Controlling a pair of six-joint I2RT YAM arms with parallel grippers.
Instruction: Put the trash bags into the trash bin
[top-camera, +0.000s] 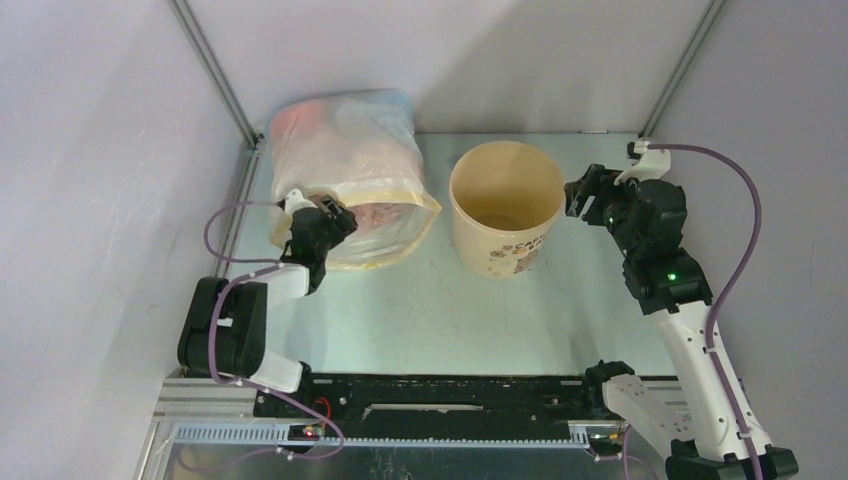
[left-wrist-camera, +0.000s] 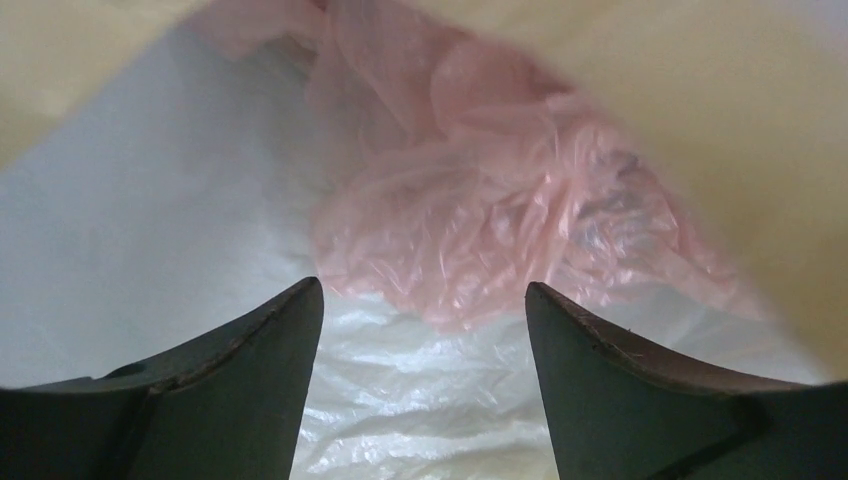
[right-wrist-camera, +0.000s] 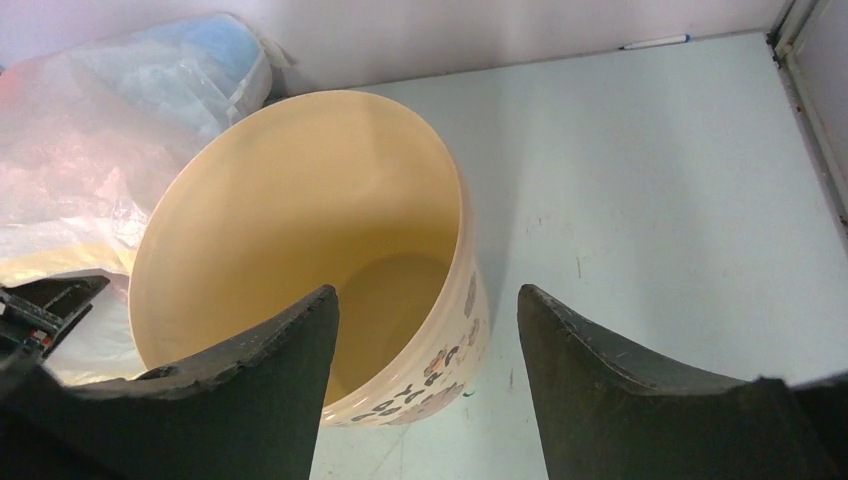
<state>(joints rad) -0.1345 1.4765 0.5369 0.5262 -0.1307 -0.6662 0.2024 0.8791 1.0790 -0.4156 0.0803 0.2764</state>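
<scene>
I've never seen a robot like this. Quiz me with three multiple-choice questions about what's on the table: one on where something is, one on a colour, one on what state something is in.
1. Where does the pale-pink trash bag lie?
A) in the tan paper bucket
B) inside the big clear sack
C) on the bare table

2. What colour is the sack's hem?
A) yellow
B) green
C) black

3. How does the tan paper bucket stand?
A) tipped over
B) stuffed full
C) upright and empty

Answers:
1 B: the left wrist view shows it within the sack's walls, ahead of the open left gripper.
2 A: a yellow band runs along its mouth.
3 C: its bare bottom shows in the right wrist view.
</scene>
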